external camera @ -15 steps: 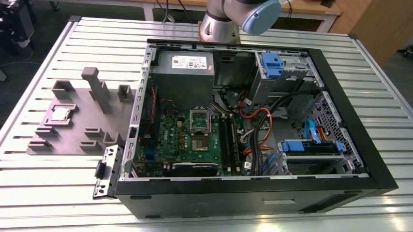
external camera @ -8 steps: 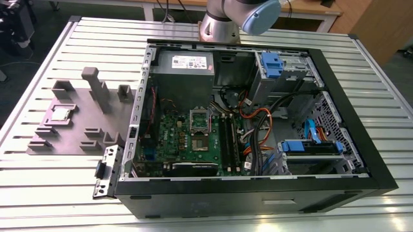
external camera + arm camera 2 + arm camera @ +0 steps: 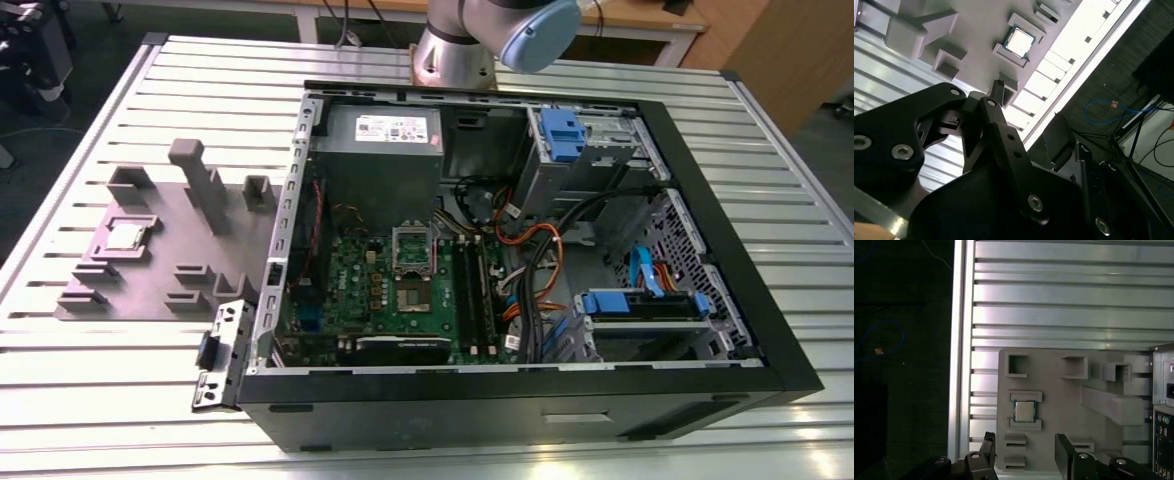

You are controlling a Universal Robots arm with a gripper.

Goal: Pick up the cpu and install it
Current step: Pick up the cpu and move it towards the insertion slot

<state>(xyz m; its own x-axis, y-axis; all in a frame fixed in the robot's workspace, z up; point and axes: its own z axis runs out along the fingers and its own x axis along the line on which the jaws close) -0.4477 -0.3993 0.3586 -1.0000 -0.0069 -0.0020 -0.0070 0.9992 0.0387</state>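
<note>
The cpu [image 3: 127, 236] is a small square chip with a silvery top. It lies flat in a recess of the grey holder block [image 3: 200, 262], on the slatted table at the exterior view's left. Both wrist views look down on the cpu [image 3: 1024, 411] [image 3: 1019, 41] from well above. My gripper [image 3: 1026, 452] is open, its two black fingers [image 3: 1066, 449] spread with nothing between them, and it hangs above the block, a little to one side of the chip. The motherboard [image 3: 400, 295] with its silver socket frame [image 3: 412, 248] lies inside the open computer case [image 3: 721, 290].
The holder block carries several raised posts and brackets [image 3: 194, 170] around the chip. The case holds a grey power supply [image 3: 380, 140], blue drive cages [image 3: 647, 305] and orange and black cables [image 3: 534, 250]. The arm's base [image 3: 454, 50] stands behind the case. The table edge [image 3: 959, 340] runs beside the block.
</note>
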